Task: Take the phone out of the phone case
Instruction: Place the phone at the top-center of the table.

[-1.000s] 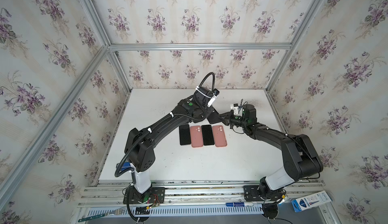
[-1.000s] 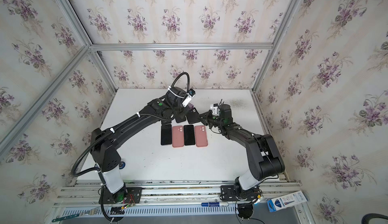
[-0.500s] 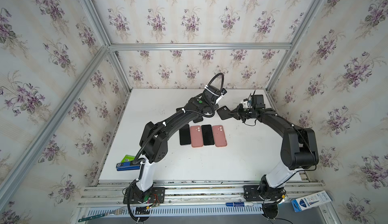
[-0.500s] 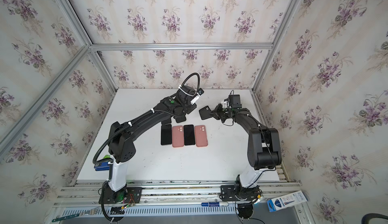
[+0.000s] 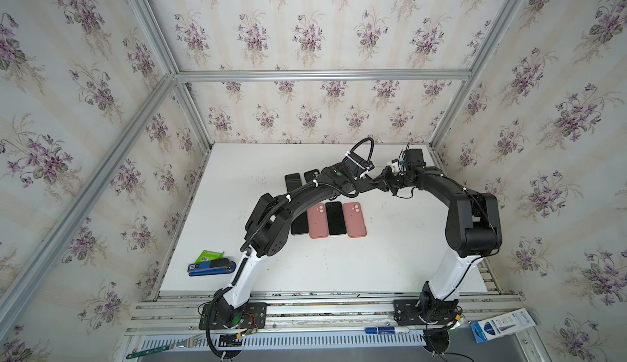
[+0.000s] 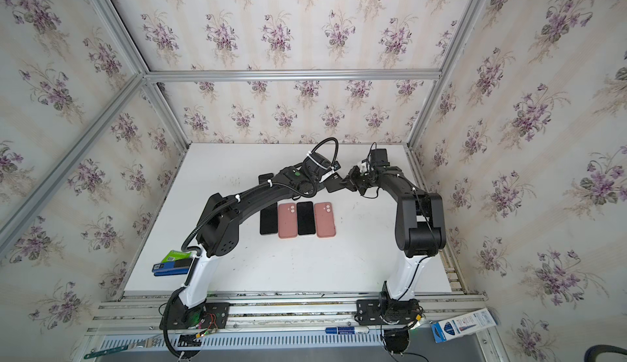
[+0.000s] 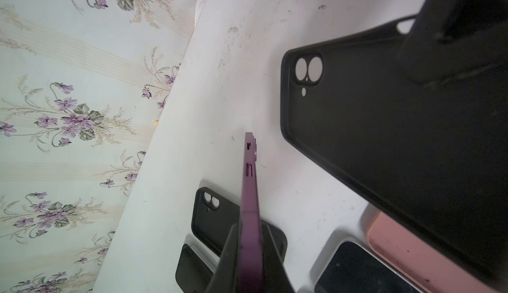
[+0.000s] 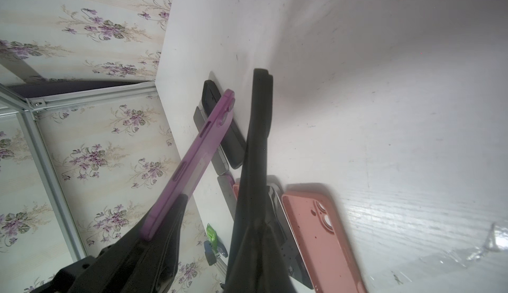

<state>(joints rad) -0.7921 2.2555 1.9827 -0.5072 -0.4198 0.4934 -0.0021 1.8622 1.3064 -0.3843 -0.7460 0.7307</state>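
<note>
Left gripper (image 7: 248, 234) is clamped narrow on the purple phone (image 7: 249, 184), held edge-on. Right gripper (image 8: 255, 223) pinches the empty black case (image 8: 258, 129), apart from the phone. Both hang over the table (image 5: 339, 268), at 1 o'clock from the row (image 5: 334, 218) of 4 flat pieces.
</note>
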